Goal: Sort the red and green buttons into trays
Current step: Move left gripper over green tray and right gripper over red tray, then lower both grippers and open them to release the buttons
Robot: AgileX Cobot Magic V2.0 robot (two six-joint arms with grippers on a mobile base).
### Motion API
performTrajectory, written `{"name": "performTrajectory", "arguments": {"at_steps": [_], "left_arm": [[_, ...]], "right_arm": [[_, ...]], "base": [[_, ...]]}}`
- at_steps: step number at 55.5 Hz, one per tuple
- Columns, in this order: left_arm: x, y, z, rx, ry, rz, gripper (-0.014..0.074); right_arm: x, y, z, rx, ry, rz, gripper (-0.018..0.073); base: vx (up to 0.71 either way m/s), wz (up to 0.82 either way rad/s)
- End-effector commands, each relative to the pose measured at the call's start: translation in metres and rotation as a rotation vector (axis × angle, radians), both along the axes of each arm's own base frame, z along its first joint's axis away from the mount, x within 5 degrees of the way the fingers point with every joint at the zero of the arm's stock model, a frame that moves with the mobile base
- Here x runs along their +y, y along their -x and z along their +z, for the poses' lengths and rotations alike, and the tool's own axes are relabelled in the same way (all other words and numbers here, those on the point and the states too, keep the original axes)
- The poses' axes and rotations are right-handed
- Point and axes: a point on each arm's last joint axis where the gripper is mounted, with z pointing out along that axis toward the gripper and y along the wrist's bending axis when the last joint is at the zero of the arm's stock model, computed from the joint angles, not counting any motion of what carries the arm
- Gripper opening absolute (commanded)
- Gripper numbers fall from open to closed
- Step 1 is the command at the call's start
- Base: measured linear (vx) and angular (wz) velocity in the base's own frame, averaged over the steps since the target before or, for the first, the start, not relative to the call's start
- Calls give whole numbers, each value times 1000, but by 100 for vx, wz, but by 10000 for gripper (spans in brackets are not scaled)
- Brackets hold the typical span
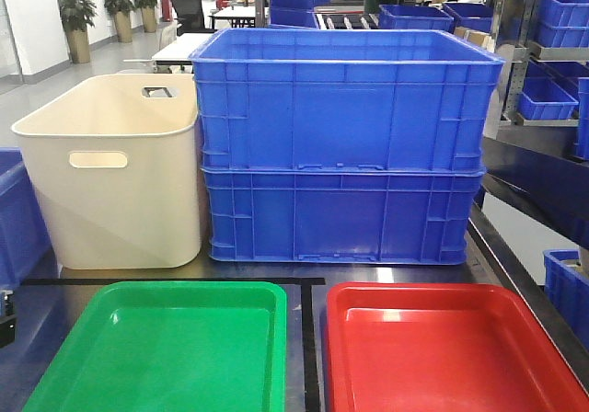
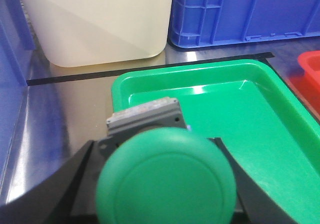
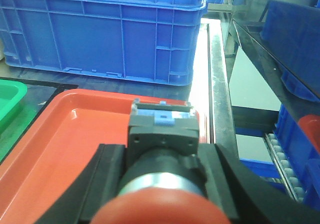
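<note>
In the left wrist view my left gripper [image 2: 157, 151] is shut on a green button [image 2: 166, 181]. Its domed cap faces the camera and its grey body points ahead, by the far left corner of the green tray [image 2: 280, 129]. In the right wrist view my right gripper [image 3: 161, 159] is shut on a red button [image 3: 161, 134]. That one has a red cap and a dark body with a blue tip, held over the red tray [image 3: 55, 139]. From the front, the green tray [image 1: 166, 338] and the red tray [image 1: 442, 348] lie side by side, both bare. Only the tip of my left gripper shows there, at the left edge.
Two stacked blue crates [image 1: 340, 145] stand behind the trays, with a cream tub [image 1: 110, 182] to their left. Another blue crate [image 1: 14, 214] borders the left edge. The table's right edge [image 3: 220, 94] runs beside the red tray, with shelves of blue bins beyond it.
</note>
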Motion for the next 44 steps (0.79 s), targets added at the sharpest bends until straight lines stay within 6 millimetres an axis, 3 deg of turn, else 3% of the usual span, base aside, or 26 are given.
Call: {"name": "performTrajectory", "arguments": {"at_steps": [1, 9, 18, 31, 44], "left_arm": [[0, -1, 19, -120, 37, 16, -3], [-1, -1, 20, -121, 59, 18, -3], [-7, -10, 22, -126, 213, 23, -3], [-41, -36, -3, -34, 170, -134, 0], [-63, -67, -33, 34, 158, -128, 4]], "right_arm": [[-2, -1, 18, -118, -4, -24, -9], [-2, -1, 18, -118, -7, -23, -9], [1, -11, 10, -58, -32, 8, -9], [16, -42, -13, 90, -127, 155, -9], [24, -76, -44, 218, -141, 265, -2]], "base": [[0, 0], [0, 0], [0, 0], [0, 0], [0, 0]]}}
